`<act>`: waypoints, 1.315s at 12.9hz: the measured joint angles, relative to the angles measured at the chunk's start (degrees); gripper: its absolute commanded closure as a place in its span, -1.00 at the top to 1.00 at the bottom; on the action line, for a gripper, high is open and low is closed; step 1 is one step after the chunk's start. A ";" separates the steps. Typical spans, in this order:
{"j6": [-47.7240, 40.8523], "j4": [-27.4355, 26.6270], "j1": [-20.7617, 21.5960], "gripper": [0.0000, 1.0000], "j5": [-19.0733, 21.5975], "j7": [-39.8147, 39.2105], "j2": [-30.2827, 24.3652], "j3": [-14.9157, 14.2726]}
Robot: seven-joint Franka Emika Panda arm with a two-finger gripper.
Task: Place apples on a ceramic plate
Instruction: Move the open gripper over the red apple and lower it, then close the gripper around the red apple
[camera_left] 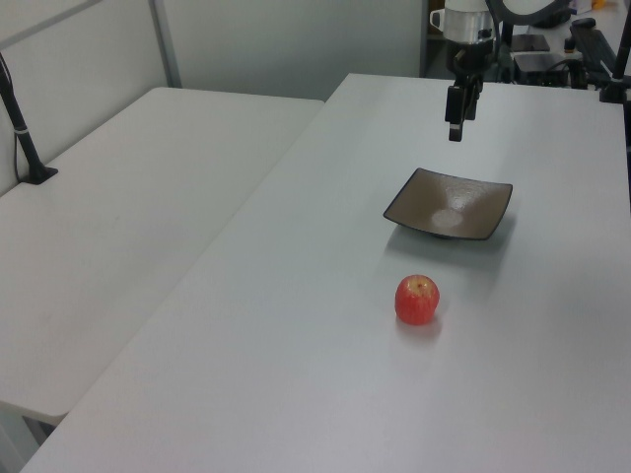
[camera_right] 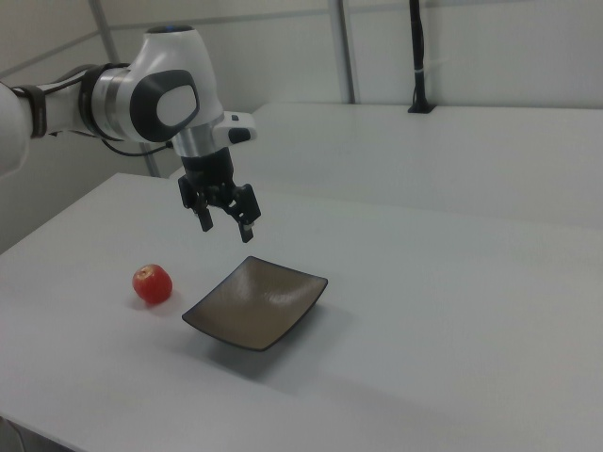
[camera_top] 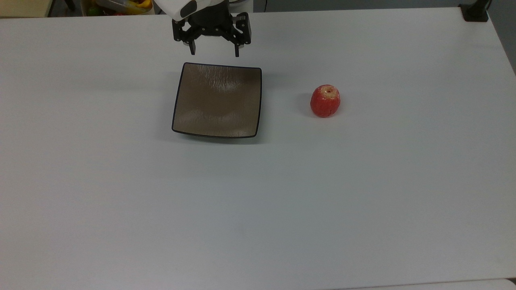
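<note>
a small red apple (camera_top: 325,101) is seen resting on the white counter (camera_top: 282,193), well apart from the ceramic plate (camera_top: 217,100) and to the top view's right of it. the apple is set upright, with its pale stem dimple turned upward and its faint ribs running from top to bottom; it is nearly round, so no clear long axis can be made out. in the left view the apple (camera_left: 417,300) is found nearer the camera than the plate (camera_left: 449,204), and in the right view it (camera_right: 152,283) lies to the right view's left of the plate (camera_right: 256,302).

the plate is a square, shallow, brown-grey dish with a thin dark rim and upturned edges, and nothing is held in it. in the top view its sides are set almost parallel to the counter's edges; in the right view one corner is turned toward the camera.

the pincer (camera_top: 214,51) is held in the air beyond the plate's far edge in the top view, pointing downward, with its two black fingers (camera_top: 192,49) spread apart and nothing between them. in the right view the pincer (camera_right: 227,227) is seen above the counter, just past the plate's far corner, touching neither plate nor apple. in the left view it (camera_left: 455,132) hangs above the counter behind the plate.
</note>
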 measured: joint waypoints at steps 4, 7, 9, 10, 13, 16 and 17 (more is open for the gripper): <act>0.00 -0.64 0.37 1.00 0.04 0.00 0.78 2.41; 1.48 -0.68 0.89 1.00 0.06 1.31 2.77 7.63; 4.54 -0.67 1.16 1.00 0.06 4.74 4.15 11.39; 5.59 -0.65 2.03 1.00 0.06 6.27 4.64 12.48; 8.96 -0.39 6.40 1.00 0.04 10.25 7.00 13.06; 13.81 0.47 10.32 1.00 -0.54 13.01 12.02 13.11; 15.30 0.61 11.32 1.00 -2.03 14.22 13.95 13.11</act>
